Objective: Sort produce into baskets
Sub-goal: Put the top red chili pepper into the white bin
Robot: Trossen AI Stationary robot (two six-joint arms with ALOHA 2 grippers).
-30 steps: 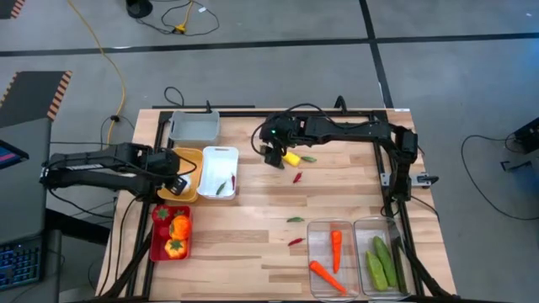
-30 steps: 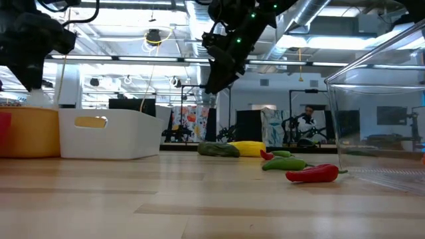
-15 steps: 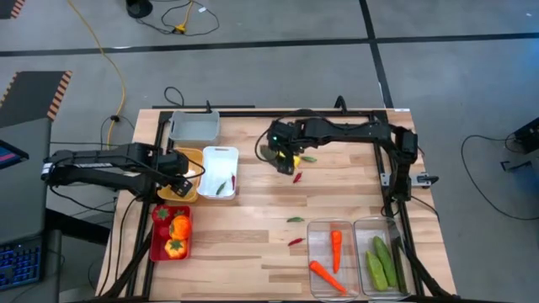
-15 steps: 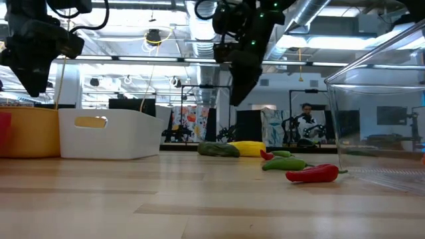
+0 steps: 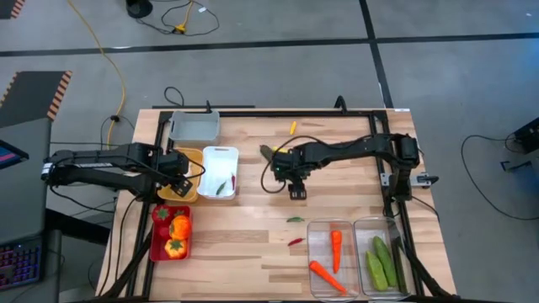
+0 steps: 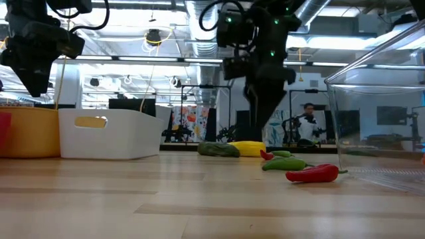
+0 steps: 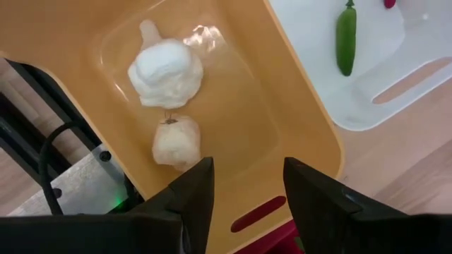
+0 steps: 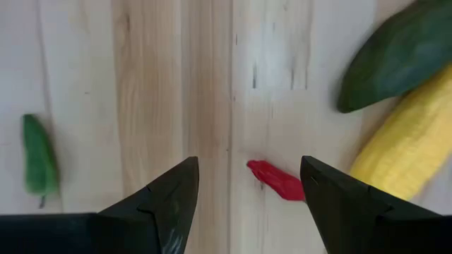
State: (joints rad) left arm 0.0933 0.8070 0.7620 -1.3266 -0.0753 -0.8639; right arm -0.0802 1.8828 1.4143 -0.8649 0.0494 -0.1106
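Note:
My right gripper [image 5: 296,187] is open and empty, pointing down above a red chili [image 8: 279,182] that lies on the table. Close by on the table are a yellow piece [image 8: 409,144], a dark green piece [image 8: 399,53] and a green chili [image 8: 37,162]. In the low view my right gripper [image 6: 264,123] hangs clear of the table. My left gripper [image 5: 179,178] is open and empty over the yellow basket [image 7: 296,134], which holds two white garlic pieces [image 7: 166,70].
The white basket [image 5: 219,171] holds a green chili [image 7: 345,39]. A grey basket [image 5: 194,126] stands at the far left and a red basket [image 5: 160,244] with peppers at the near left. Two clear baskets [image 5: 335,278] hold carrots and cucumbers. A green chili [image 5: 295,220] and a red chili [image 5: 295,241] lie loose.
My right gripper has gone toward the table's near and right edges and come down, from above the yellow piece to above the red chili, still open. My left gripper has shifted a little toward the table's right over the yellow basket.

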